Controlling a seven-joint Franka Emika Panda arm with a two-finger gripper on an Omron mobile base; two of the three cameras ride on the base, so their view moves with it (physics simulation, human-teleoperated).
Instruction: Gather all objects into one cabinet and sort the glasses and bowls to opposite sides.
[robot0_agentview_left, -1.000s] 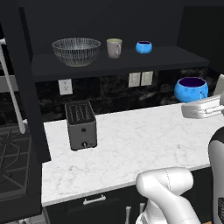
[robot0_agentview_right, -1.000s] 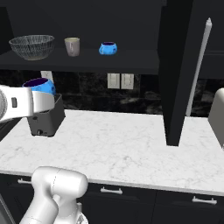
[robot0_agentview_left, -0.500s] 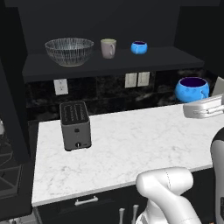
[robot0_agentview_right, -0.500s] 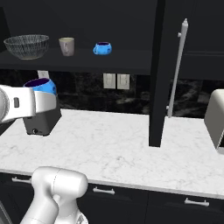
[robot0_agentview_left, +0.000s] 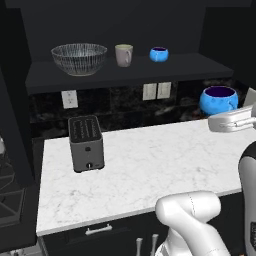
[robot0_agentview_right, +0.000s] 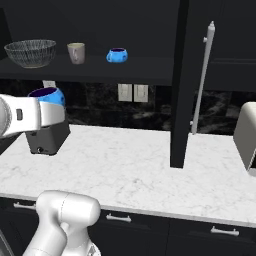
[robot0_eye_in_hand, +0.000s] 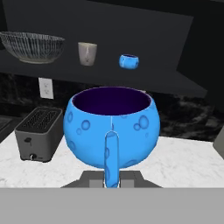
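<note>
Pinching 1 bright blue mug (robot0_eye_in_hand: 112, 127), dimpled with dark inside, is the gripper (robot0_eye_in_hand: 112, 178).

The room is dim and evenly lit, with no clear lamp or window to trace. The white marbled stone counter (robot0_agentview_left: 150, 165) is the brightest surface, and soft shadow pools beneath the small dark grey metal toaster (robot0_agentview_left: 86, 143). The black wall cabinet (robot0_agentview_right: 125, 75) swallows detail above its dark shelf. The wide clear ribbed glass bowl (robot0_agentview_left: 79, 58) catches faint highlights. Everything looks rendered and slightly soft; the hand view shows no edge distortion.
</note>
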